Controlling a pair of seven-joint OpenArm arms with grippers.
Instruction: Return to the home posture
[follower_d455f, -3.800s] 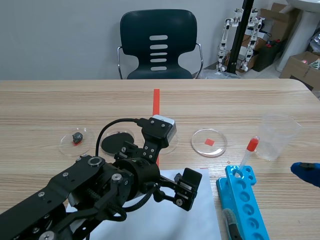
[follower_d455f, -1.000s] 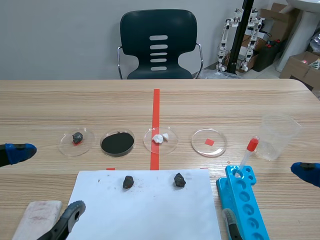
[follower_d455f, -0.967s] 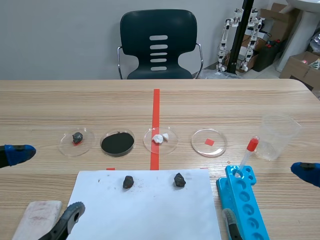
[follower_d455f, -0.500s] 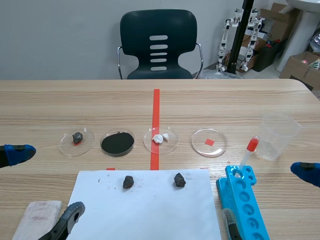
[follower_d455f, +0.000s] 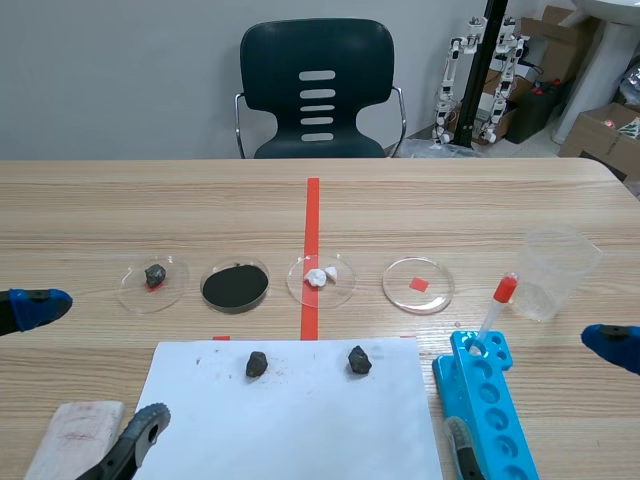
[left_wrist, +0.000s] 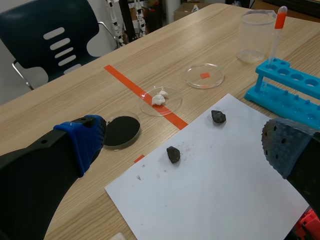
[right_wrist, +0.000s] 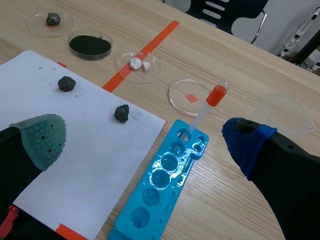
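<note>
The left pincer (left_wrist: 185, 150) and the right pincer (right_wrist: 144, 140) both gape wide and empty, low at the scene's left and right edges above the desk (follower_d455f: 450, 215), so homing probably calls for no hold, only unloaded arms swinging freely.

Scene view: of the left claw (follower_d455f: 95, 362), beside the white sheet (follower_d455f: 290, 410), only two fingertips (follower_d455f: 32, 306) show, the arm lying beyond the picture's edge; the right claw (follower_d455f: 530, 390), on the sheet's other side, likewise. The sheet's near edge, the blue rack (follower_d455f: 492, 400) beside it and a pale block (follower_d455f: 72, 436) at its near left corner are cut off. Right wrist view: the clear beaker (right_wrist: 292, 111) beyond the sheet is faint, partly covered by a finger.
</note>
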